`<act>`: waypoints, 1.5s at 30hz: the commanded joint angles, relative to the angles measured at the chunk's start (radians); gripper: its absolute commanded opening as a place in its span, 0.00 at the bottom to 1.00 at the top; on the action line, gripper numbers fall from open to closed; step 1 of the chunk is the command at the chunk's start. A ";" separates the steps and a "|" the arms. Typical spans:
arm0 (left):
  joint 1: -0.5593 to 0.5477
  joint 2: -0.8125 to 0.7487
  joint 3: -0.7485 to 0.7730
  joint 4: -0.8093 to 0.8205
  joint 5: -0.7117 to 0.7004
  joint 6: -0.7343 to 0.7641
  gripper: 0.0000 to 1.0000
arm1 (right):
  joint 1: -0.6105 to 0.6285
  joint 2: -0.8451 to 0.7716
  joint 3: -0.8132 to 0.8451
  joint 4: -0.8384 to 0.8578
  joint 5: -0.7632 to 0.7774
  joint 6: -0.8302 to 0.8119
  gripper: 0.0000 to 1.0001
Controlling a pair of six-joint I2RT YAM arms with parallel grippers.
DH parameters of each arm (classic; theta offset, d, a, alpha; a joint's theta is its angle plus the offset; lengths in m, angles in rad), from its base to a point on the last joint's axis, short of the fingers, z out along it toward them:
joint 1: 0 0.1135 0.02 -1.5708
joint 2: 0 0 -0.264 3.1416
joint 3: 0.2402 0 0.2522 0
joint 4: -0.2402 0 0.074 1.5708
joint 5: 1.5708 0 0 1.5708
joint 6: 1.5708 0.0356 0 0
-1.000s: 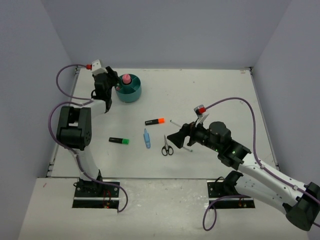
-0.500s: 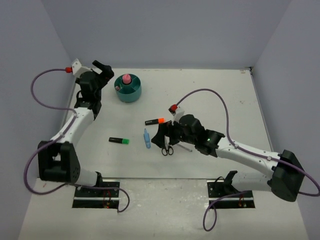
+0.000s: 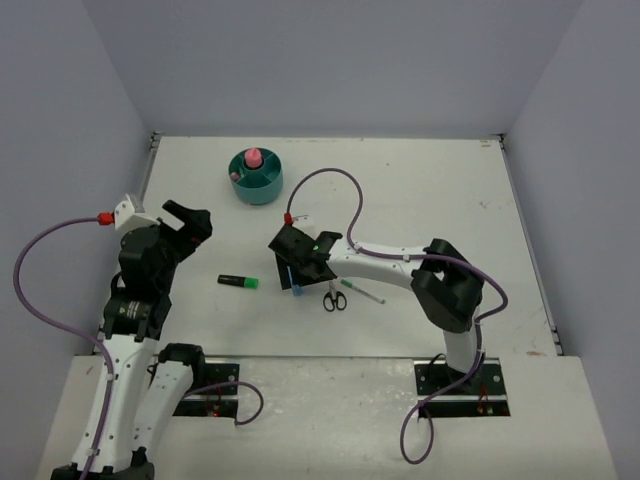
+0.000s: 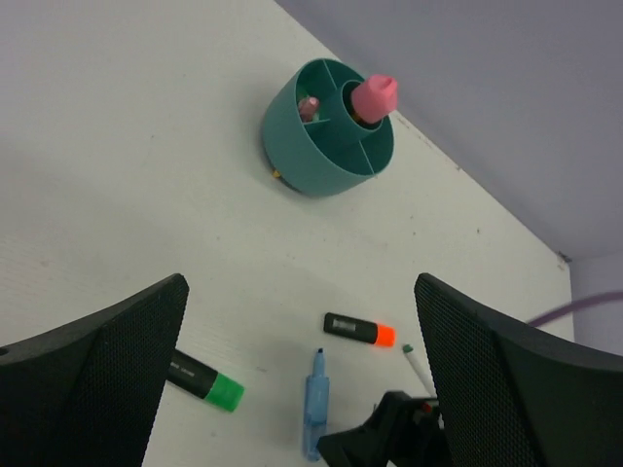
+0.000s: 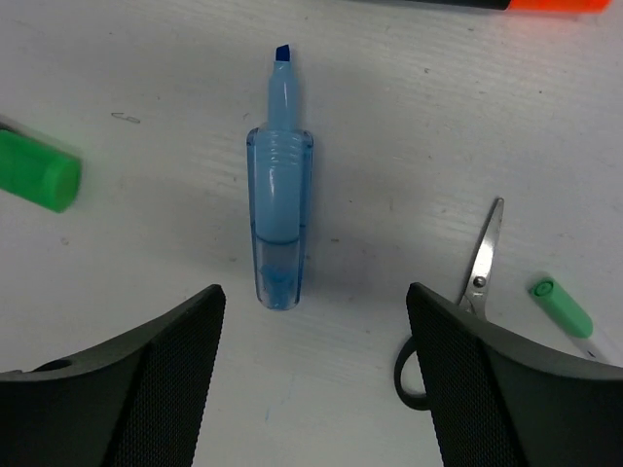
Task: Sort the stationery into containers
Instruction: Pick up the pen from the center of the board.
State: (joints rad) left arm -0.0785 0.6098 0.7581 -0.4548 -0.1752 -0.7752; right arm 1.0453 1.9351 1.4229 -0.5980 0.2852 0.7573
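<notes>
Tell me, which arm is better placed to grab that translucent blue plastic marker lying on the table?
Right. The right gripper hangs directly over the translucent blue plastic marker, with open fingers on either side of it. The left gripper, also open, is far off to the left.

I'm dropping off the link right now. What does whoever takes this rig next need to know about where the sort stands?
Left gripper: open, empty, raised above the table, clear of the items.
Right gripper: open, jaws straddling the near end of the blue marker, not gripping yet.
Done: pink tube stands in the centre well of the teal organiser; a small pink item sits in an outer compartment.
Left on the table: blue marker, green-capped highlighter, orange-capped highlighter, scissors, white pen.
Likely next: close the right gripper on the marker.
</notes>
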 commanded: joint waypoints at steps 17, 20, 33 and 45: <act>0.006 -0.026 -0.023 -0.091 0.231 0.253 1.00 | 0.004 0.240 0.200 -0.153 0.067 0.004 0.43; 0.006 -0.023 -0.028 -0.078 0.250 0.256 1.00 | 0.002 0.229 0.169 -0.131 0.050 -0.003 0.31; 0.005 0.052 -0.219 0.319 0.860 0.107 1.00 | 0.068 -0.326 -0.142 0.086 0.068 -0.133 0.00; -0.176 0.159 -0.385 0.988 0.886 -0.277 1.00 | 0.155 -0.587 -0.219 0.108 0.139 -0.150 0.00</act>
State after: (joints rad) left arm -0.1786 0.7419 0.3484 0.2642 0.7114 -0.9431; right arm 1.1508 1.3296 1.1889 -0.4718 0.3408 0.6163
